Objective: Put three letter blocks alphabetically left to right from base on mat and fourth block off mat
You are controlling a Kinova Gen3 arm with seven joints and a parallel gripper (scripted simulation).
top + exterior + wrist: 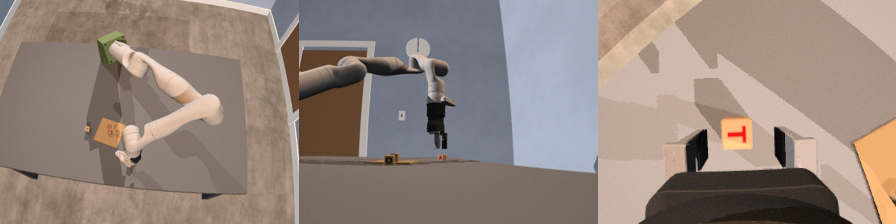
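A wooden block with a red T on top lies off the mat; in the wrist view the T's top points right. In the exterior view it shows a red A on its side. My gripper is open and empty above it, one finger to each side in the wrist view. The orange mat bears two blocks side by side, a left one and a right one, with red marks on top too small to read surely. The fourth block lies off the mat, dark-marked.
The forearm and wrist stand just right of the mat in the top view, close to its edge. The table edge runs beyond the gripper. The green base mount stands at the opposite side of the table.
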